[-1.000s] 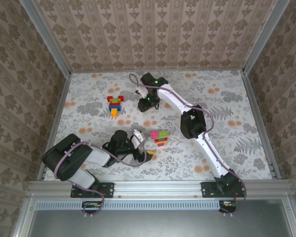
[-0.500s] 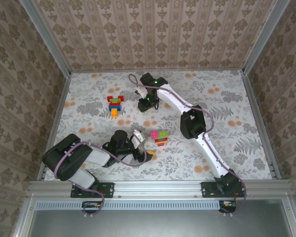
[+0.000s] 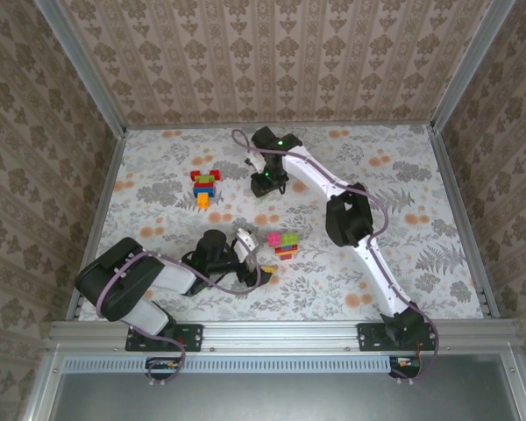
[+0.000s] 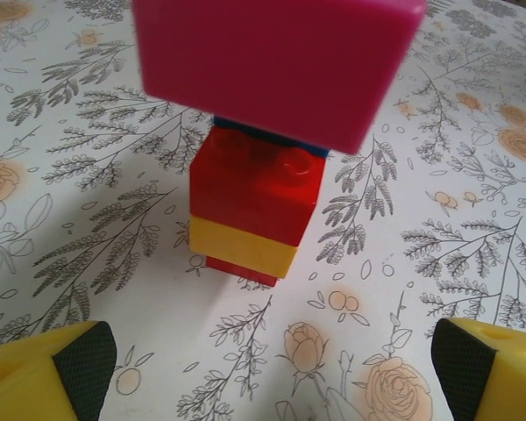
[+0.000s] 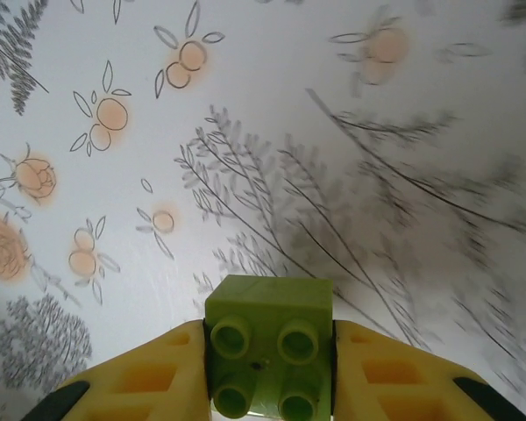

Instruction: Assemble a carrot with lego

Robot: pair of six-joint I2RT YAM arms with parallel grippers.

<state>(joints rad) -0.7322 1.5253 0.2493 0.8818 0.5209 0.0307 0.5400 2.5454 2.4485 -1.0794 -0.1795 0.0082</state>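
On the far side of the magenta-topped stack (image 3: 285, 246), pinching a light green four-stud brick (image 5: 267, 338) in the tightly closed right gripper (image 5: 267, 386), studs turned towards the wrist camera, seemingly just clear of the flowered table (image 3: 403, 175). Just near-left of that stack, holding the left gripper (image 3: 263, 274) spread wide with nothing in it, framing the stack's blue, red and yellow layers with its fingertips (image 4: 44, 373) from a short way off. Well to the far left of the stack, leaving a second small stack (image 3: 203, 187) of red, green and orange bricks standing alone. Judging the carrot as well under way: having two separate stacks and one green piece in hand, showing several layers with magenta and green on top in the nearer stack, leaving the piece in hand still to join.
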